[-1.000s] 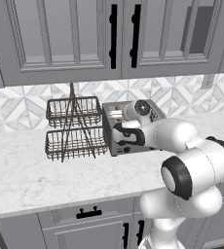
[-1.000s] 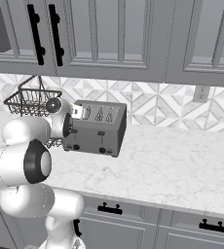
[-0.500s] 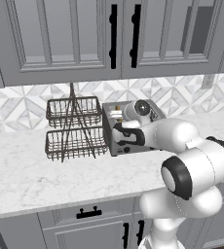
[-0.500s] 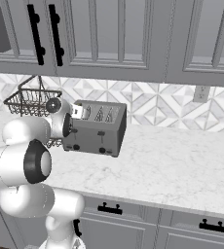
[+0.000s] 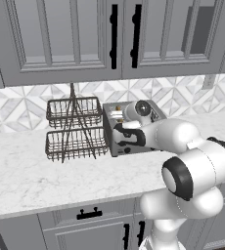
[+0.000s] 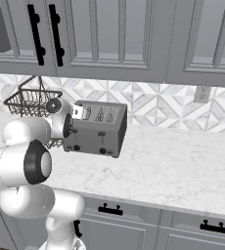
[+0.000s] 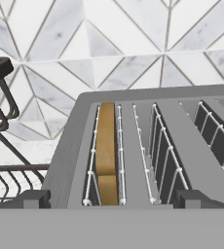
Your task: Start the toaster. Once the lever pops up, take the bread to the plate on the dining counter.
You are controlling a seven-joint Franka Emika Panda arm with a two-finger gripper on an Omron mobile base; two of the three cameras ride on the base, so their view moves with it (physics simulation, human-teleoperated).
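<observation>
Bread (image 7: 106,155), toaster (image 6: 99,128): unchanged since before.

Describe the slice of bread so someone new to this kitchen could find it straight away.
On the marble worktop below the grey wall cabinets stands a boxy grey toaster, beside a two-tier wire basket rack. The bread sits down in the slot nearest that rack, a thin golden-brown slice; the neighbouring slots show bare wire guides.

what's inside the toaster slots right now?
One slice of bread sits in the far-left slot of the toaster. The next slots show bare wire guides. The slot bottoms are hidden.
</observation>
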